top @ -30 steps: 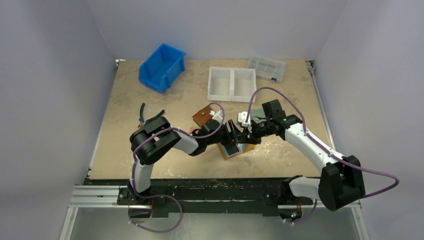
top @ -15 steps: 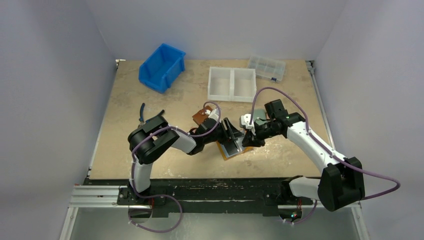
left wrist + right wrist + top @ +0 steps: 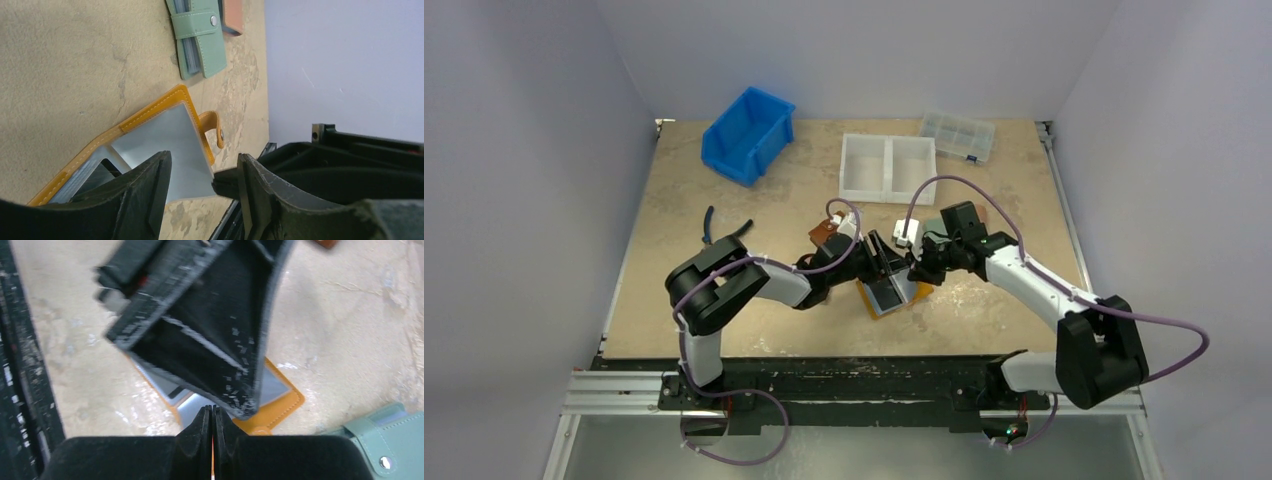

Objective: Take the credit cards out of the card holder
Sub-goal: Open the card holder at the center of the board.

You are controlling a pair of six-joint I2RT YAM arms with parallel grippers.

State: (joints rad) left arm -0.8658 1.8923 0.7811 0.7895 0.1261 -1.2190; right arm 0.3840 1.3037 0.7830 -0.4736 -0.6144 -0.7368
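Observation:
The mustard-orange card holder (image 3: 882,297) lies open on the table, its clear bluish sleeves facing up (image 3: 172,137); its snap tab (image 3: 216,129) sticks out. No loose credit cards show. My left gripper (image 3: 886,262) is open, its jaws (image 3: 205,157) straddling the top sleeve. My right gripper (image 3: 915,270) is shut at the holder's corner beside the tab; a thin orange edge shows between its pads (image 3: 212,407). The orange cover (image 3: 282,402) shows in the right wrist view, and the left gripper's finger (image 3: 200,330) fills the middle of that view.
A green wallet (image 3: 197,37) and a pink wallet (image 3: 232,15) lie beyond the holder. A dark brown wallet (image 3: 827,233) sits behind the left gripper. A blue bin (image 3: 749,133), a white two-part tray (image 3: 887,168), a clear box (image 3: 957,135) and pliers (image 3: 719,232) lie farther off.
My right gripper has turned a little and come down at the holder's corner. The left arm has shifted slightly back. The holder stays on the table.

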